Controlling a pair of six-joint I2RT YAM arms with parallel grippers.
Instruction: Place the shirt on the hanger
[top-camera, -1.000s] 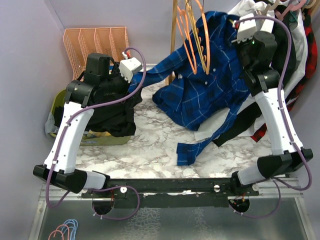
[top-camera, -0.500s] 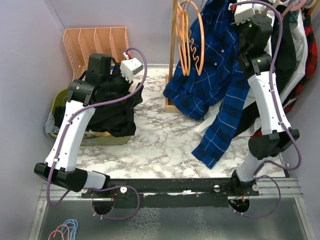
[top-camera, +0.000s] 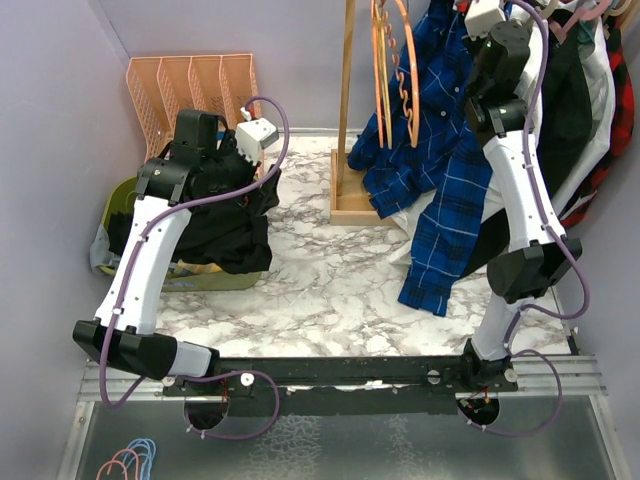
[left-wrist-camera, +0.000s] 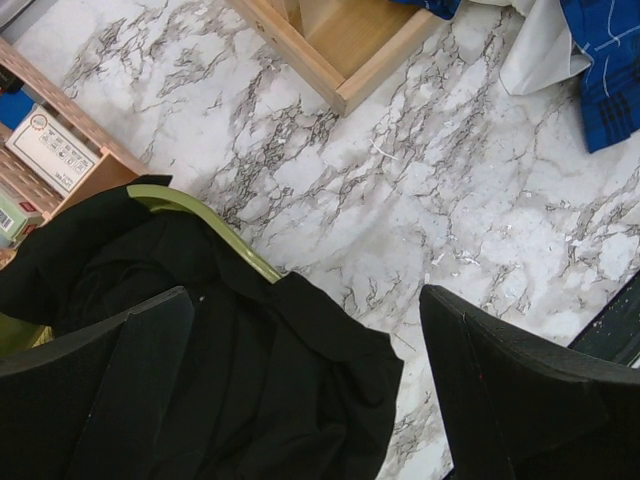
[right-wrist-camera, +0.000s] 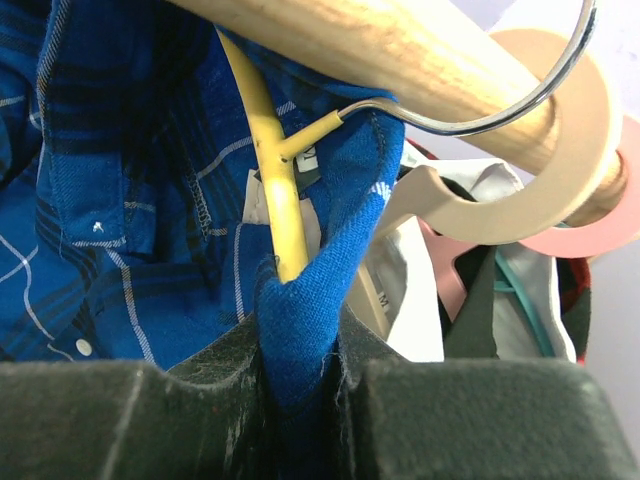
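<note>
The shirt (top-camera: 440, 150) is hanging right of the stand (top-camera: 346, 100), the right gripper (right-wrist-camera: 300, 390) pinching its collar

Top: the shirt is hanging limp, long axis vertical, a sleeve trailing down; soft, light cloth, probably best gripped at the doubled collar; left wrist: the left gripper (left-wrist-camera: 310, 390) is hovering, jaws apart, over black cloth (left-wrist-camera: 200, 380) left of the stand; right wrist: the right gripper's jaws are clamping a collar fold beside the hanger (right-wrist-camera: 280, 190), under the stand's bar (right-wrist-camera: 400, 50).
</note>
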